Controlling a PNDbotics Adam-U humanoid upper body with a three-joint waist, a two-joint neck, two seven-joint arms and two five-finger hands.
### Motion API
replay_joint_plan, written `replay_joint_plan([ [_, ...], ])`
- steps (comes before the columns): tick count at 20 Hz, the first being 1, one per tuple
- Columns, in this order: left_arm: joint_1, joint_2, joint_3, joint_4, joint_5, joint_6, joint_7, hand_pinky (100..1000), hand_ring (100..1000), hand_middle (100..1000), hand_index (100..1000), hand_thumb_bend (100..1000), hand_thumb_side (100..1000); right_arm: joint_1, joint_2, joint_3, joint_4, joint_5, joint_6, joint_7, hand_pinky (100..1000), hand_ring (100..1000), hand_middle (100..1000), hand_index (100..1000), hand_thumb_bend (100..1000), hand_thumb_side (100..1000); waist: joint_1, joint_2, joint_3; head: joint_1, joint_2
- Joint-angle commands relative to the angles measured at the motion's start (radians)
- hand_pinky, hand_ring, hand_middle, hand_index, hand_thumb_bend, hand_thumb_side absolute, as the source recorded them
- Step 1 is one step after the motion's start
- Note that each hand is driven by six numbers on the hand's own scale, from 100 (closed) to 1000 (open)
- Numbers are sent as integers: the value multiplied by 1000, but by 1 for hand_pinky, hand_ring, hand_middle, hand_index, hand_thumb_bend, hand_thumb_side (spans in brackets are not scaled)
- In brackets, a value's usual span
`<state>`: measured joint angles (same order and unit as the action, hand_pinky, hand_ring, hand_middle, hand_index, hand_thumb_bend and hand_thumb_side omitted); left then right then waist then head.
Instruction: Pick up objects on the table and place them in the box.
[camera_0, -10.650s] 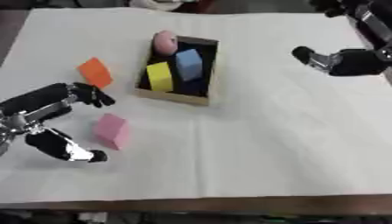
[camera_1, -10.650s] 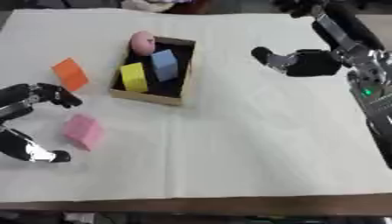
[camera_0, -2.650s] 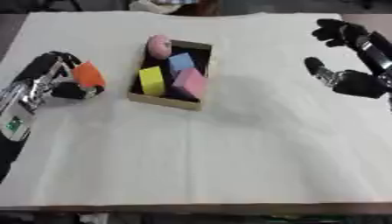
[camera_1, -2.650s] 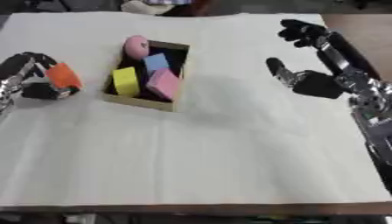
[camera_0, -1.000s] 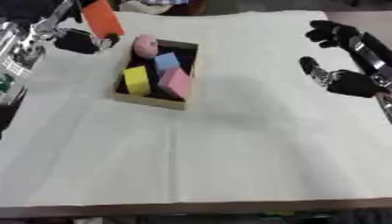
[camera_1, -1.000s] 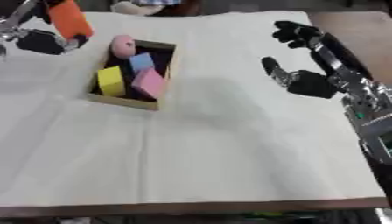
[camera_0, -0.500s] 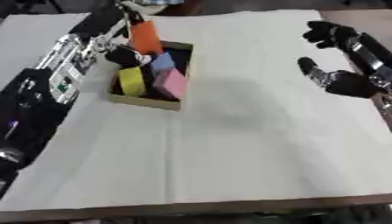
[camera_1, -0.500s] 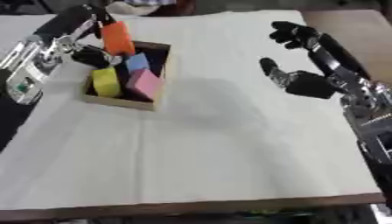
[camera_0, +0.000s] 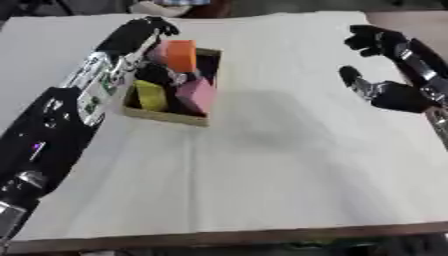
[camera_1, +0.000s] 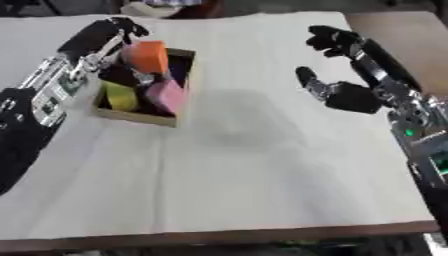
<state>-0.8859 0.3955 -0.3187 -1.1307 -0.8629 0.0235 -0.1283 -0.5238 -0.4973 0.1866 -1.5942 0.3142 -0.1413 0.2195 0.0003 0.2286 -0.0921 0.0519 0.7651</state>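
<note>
Left hand (camera_0: 140, 37) pinched the orange block (camera_0: 181, 55) above the box (camera_0: 166, 114) (yellow and pink blocks already inside). Best released low, over a gap. Right hand (camera_1: 350, 95) hung spread, well apart.

- A white cloth (camera_0: 262, 165) covers nearly the whole tabletop, with faint creases running across it.
- A brown strip of tabletop (camera_0: 227, 239) shows along the near edge below the cloth, and a bare brown patch shows at the far right corner in the right eye view.
- A pale, rounded thing (camera_0: 166, 7) lies beyond the cloth's far edge, too blurred to identify.
</note>
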Motion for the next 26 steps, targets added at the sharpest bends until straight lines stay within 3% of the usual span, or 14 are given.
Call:
replay_joint_plan([
  [1, -1, 43, 24, -68, 7, -3, -5, 776, 769, 812, 894, 861, 620, -13, -17, -7, -6, -8, -1, 0, 841, 857, 810, 955, 248, 608, -11, -25, 3, 2, 5],
  [11, 141, 211, 113, -415, 164, 54, -41, 773, 757, 795, 881, 819, 626, -2, -23, -14, -6, -6, 0, -7, 840, 857, 810, 955, 242, 610, -5, -24, 27, -15, 5],
  [15, 208, 259, 161, -511, 219, 110, -5, 748, 720, 762, 862, 716, 618, 0, -24, -17, -6, -6, 0, -10, 840, 858, 809, 955, 239, 611, -5, -23, 36, -19, 5],
  [21, 292, 272, 207, -580, 299, 163, 88, 727, 691, 736, 837, 653, 630, 2, -23, -20, -8, -6, 0, -14, 839, 857, 809, 955, 233, 614, -6, -20, 40, -22, 5],
  [26, 379, 251, 239, -642, 420, 129, 182, 696, 651, 702, 816, 565, 658, 8, -14, -27, -16, -9, 1, -27, 835, 853, 805, 954, 228, 613, -6, -17, 43, -25, 5],
])
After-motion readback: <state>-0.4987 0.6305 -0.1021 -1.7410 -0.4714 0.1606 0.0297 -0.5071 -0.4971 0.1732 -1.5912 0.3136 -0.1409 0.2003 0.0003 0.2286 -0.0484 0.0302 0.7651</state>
